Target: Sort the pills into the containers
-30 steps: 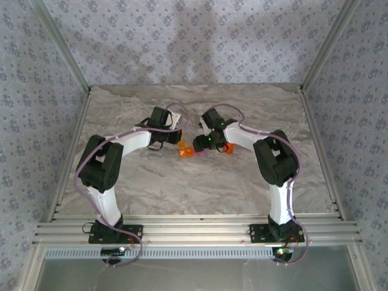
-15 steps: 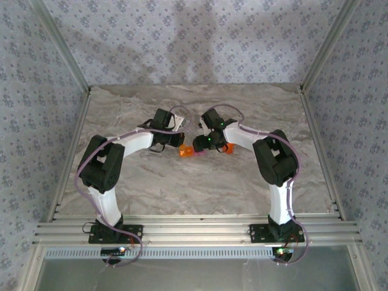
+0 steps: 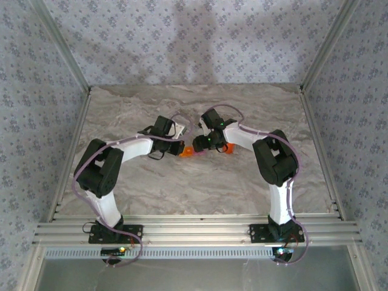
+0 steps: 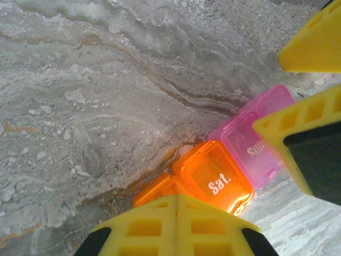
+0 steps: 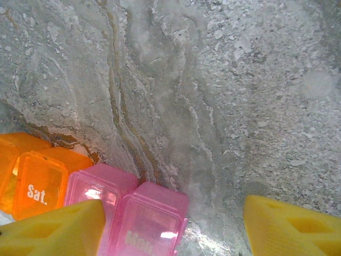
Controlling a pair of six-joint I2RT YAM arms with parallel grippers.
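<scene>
The containers are a short strip of joined translucent compartments lying on the marble table: an orange one (image 4: 216, 178) lettered "Sat." and pink ones (image 4: 254, 143), (image 5: 152, 224). In the top view the orange part (image 3: 186, 153) lies between the two wrists. My left gripper (image 4: 176, 200) is shut, its yellow fingertips pressed together right over the orange compartment's near edge. My right gripper (image 5: 175, 205) is open and straddles the pink "Mon" compartment. A small pale patch (image 4: 185, 151) lies against the orange compartment; I cannot tell if it is a pill.
An orange cylindrical bottle (image 3: 228, 148) stands just right of the right gripper, under its forearm. The right gripper's yellow fingers (image 4: 311, 45) crowd the right side of the left wrist view. Bare marble table (image 3: 182, 188) spreads in front, with aluminium frame rails along the edges.
My left gripper has moved slightly nearer, closing in on the orange compartment. The right arm and the containers have stayed put.
</scene>
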